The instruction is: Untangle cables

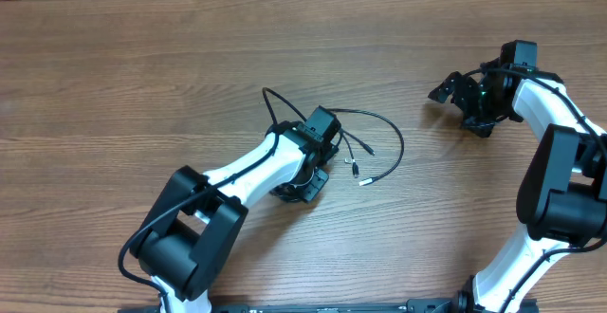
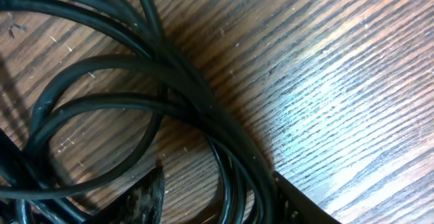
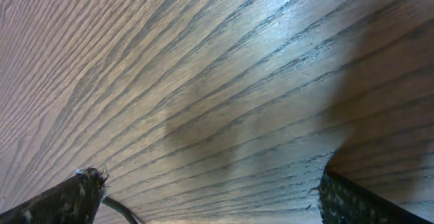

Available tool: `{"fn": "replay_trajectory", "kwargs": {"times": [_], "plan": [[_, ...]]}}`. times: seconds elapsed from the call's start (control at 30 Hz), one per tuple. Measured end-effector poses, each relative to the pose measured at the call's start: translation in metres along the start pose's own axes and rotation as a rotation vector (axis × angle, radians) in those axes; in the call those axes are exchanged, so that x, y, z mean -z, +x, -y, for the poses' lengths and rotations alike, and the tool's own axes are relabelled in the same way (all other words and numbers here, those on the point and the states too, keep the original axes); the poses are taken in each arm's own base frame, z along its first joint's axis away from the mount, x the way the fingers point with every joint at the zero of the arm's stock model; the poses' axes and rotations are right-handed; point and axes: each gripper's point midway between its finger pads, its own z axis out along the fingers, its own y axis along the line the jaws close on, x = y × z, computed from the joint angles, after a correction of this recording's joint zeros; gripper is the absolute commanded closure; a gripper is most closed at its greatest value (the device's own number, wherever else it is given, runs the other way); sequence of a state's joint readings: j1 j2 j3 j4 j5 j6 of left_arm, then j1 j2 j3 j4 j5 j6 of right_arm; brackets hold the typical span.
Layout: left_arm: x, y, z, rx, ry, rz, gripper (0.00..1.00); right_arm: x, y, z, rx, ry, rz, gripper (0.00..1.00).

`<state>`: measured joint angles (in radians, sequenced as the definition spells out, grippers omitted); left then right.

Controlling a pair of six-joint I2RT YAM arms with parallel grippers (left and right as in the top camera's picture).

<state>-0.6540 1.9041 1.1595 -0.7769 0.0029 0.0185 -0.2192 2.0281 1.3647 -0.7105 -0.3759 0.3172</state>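
Observation:
The cables (image 1: 384,128) are thin black cords lying in loose loops at the table's middle, with small silver-tipped plug ends (image 1: 361,179) pointing toward the front. My left gripper (image 1: 302,182) is down on the left part of the tangle. In the left wrist view the cables (image 2: 102,68) loop over the wood, and several strands run between the jaws of my left gripper (image 2: 220,191). The right finger (image 2: 302,207) lies against them, while a strip of wood still shows beside the left finger (image 2: 146,200). My right gripper (image 1: 457,104) hovers at the far right, well away from the cables. It stands wide open (image 3: 213,183) over bare wood.
The wooden table (image 1: 142,57) stretches left and back of the tangle. Both arms' white links reach in from the front edge. A thin dark cord (image 3: 121,210) shows beside the right gripper's left finger.

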Motion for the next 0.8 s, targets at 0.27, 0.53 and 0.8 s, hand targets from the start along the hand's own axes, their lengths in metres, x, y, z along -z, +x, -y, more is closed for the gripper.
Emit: {"fn": "replay_trajectory", "kwargs": {"times": [0.27,0.53,0.8], "plan": [[0.001,0.005,0.003,-0.001,-0.050,0.002,0.96,0.000,0.000,0.000,0.000,0.000,0.000,0.00],[0.098,-0.055,-0.036,0.157,0.003,0.286,0.96,0.000,0.000,0.000,0.001,0.000,0.001,0.00],[0.464,-0.105,-0.127,0.346,-0.004,1.387,0.96,0.000,0.000,0.000,0.000,0.002,0.001,0.00]]}}
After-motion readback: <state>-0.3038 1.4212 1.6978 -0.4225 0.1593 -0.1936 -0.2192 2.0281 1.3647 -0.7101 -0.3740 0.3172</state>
